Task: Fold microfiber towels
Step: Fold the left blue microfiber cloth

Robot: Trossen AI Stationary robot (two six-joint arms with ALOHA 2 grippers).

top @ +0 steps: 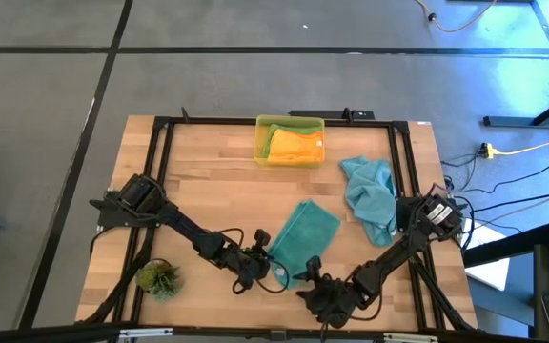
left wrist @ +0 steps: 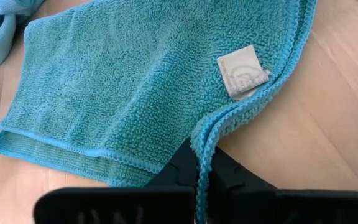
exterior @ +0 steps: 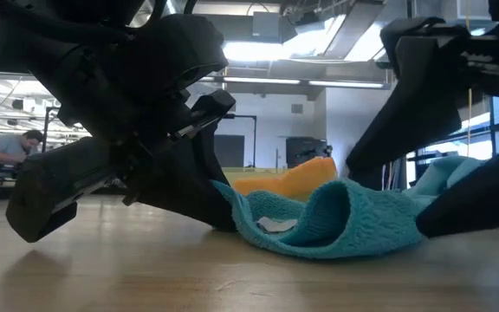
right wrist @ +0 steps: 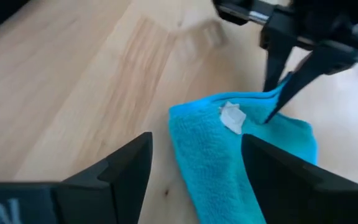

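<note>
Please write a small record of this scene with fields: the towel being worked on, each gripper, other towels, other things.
towel in work: teal towel, partly folded on the table's near middle
left gripper: fingers shut on the teal towel's edge near its white label
right gripper: fingers open, at the towel's near corner, not gripping
other towels: light blue towel crumpled at right; orange towel in the yellow bin
other things: small plant, near left corner

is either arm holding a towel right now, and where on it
The left gripper pinches the teal towel at its hem near the white tag. The right gripper holds nothing.
</note>
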